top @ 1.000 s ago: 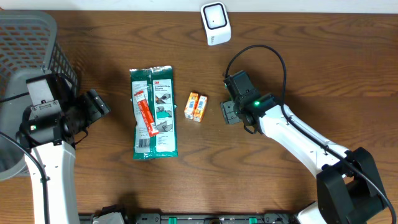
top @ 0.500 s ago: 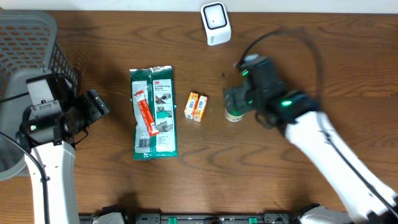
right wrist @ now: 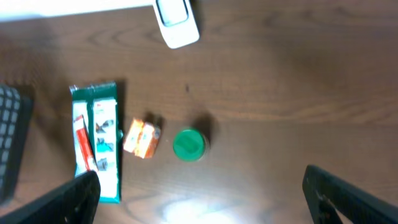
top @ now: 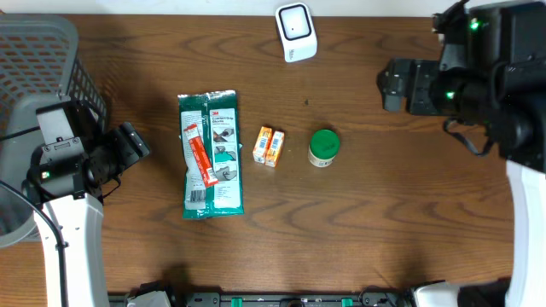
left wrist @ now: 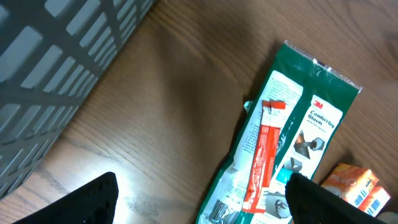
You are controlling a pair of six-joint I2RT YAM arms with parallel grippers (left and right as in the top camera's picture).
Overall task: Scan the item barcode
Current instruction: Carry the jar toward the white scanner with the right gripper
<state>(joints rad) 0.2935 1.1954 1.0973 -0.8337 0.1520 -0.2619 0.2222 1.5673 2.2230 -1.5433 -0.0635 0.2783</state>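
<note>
Right gripper [top: 386, 86] newly away from one jar [top: 323, 147].

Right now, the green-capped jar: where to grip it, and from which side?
Probably from straight above, closing across the jar just under its round green cap. It stands upright, cap up, so its sides are vertical. The orange box sits close on its left, not touching, so grip the jar on its near and far sides.
</note>
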